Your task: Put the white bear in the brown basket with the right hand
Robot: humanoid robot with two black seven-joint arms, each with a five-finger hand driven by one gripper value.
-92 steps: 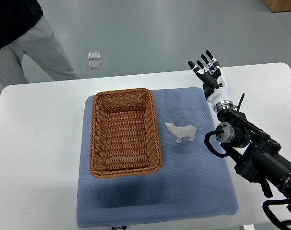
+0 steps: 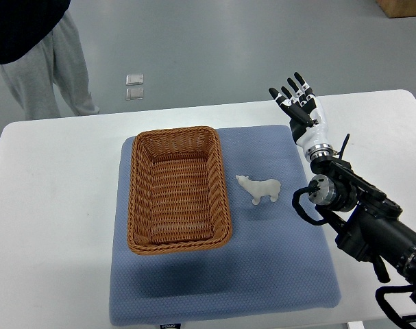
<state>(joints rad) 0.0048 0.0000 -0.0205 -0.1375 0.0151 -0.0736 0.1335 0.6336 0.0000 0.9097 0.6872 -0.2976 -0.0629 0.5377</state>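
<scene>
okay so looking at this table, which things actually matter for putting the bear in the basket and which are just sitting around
Part of the job:
white bear, standing on the mat
brown basket, nothing in it
right hand, fingers spread, holding nothing

Just there:
blue mat under both
white table
two small square things on the floor
person standing beyond the table
</scene>
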